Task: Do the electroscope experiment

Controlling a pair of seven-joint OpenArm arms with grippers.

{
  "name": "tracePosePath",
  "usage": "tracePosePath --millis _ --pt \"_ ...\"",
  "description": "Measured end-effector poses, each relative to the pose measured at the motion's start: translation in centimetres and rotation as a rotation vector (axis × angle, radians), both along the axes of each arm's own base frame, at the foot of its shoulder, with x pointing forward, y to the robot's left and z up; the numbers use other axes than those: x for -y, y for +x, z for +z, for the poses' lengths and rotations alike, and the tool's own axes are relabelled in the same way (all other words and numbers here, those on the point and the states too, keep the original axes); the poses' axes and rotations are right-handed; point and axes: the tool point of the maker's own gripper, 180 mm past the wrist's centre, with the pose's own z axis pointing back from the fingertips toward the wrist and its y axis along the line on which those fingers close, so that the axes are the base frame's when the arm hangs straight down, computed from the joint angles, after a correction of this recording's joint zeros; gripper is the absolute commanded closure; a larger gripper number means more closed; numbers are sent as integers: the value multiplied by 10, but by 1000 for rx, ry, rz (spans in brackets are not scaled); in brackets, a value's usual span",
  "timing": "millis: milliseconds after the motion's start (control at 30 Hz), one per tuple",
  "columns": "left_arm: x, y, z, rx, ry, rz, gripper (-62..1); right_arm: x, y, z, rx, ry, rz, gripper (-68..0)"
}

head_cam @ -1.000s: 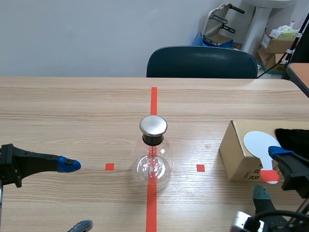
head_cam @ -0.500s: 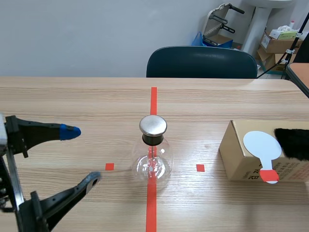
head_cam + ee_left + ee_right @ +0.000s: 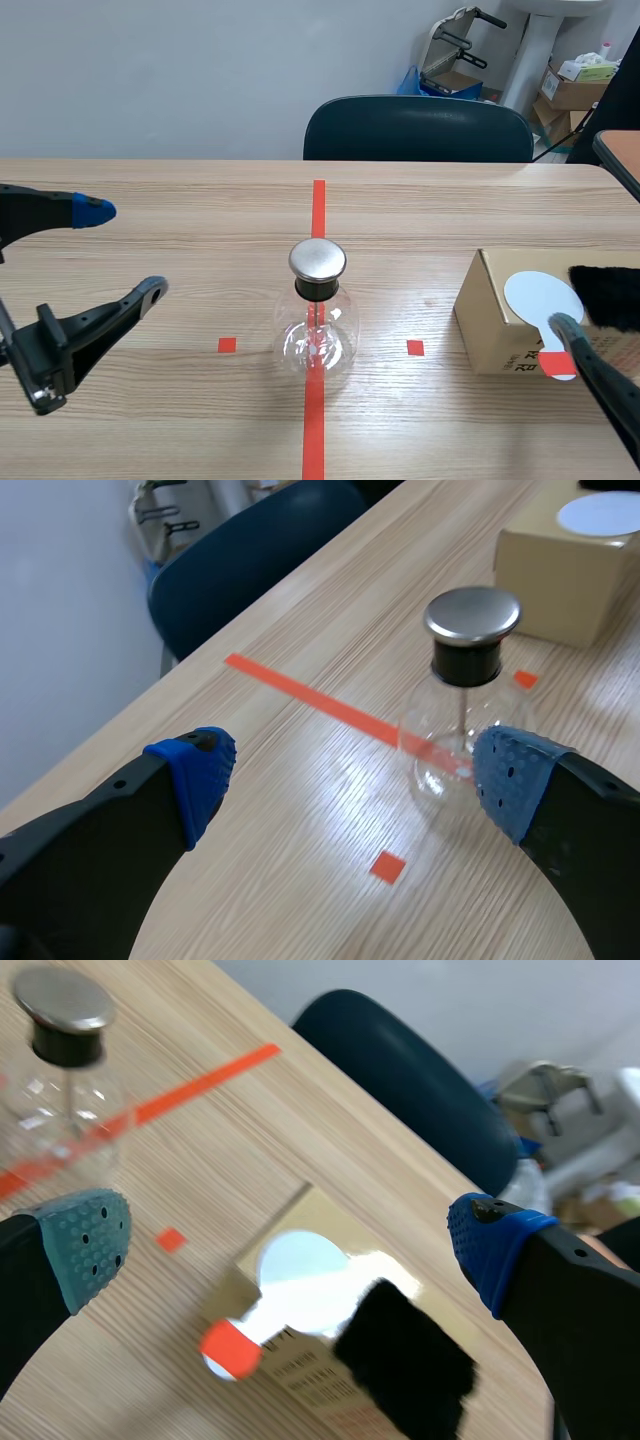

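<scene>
The electroscope [image 3: 318, 325] is a clear glass flask with a round metal cap, standing on the red tape line at the table's middle. My left gripper [image 3: 122, 250] hovers open well to its left and above the table. In the left wrist view the electroscope [image 3: 455, 735] stands ahead of the open left gripper [image 3: 355, 775]. A white paddle with a red handle [image 3: 540, 300] and a black fur cloth [image 3: 607, 295] lie on a cardboard box [image 3: 490, 325]. My right gripper [image 3: 290, 1245] hangs open above the paddle [image 3: 300, 1265] and the fur cloth [image 3: 405, 1365]. It holds nothing.
A dark blue chair [image 3: 418, 128] stands behind the table's far edge. Cardboard boxes and a cart [image 3: 575, 85] stand in the far right corner of the room. Small red tape squares [image 3: 227, 345] flank the flask. A second table's corner [image 3: 620, 150] shows at the right.
My left gripper rose from low near the table's front edge and swung upward, still open. The right arm left the view, then one finger came back at the lower right.
</scene>
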Motion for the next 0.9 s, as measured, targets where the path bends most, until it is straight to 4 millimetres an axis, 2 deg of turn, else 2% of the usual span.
tracePosePath --millis 167,267,433,567,667,900 --pt "-24 -19 -7 -49 -18 65 -506 -18 18 21 -18 155 36 -679" --pt "-36 -29 -10 -62 -24 109 -506 -32 22 33 -2 212 92 -679" --pt "-55 -38 -18 -39 54 189 -506 -49 29 44 39 266 138 -679" --pt "-68 -37 -30 -53 138 270 -506 -66 31 51 56 310 187 -679" --pt "-66 -38 -29 -49 148 282 -506 -74 32 52 58 331 211 -679" --pt "-38 -47 0 -8 94 215 -506 -75 31 48 37 325 207 -679"
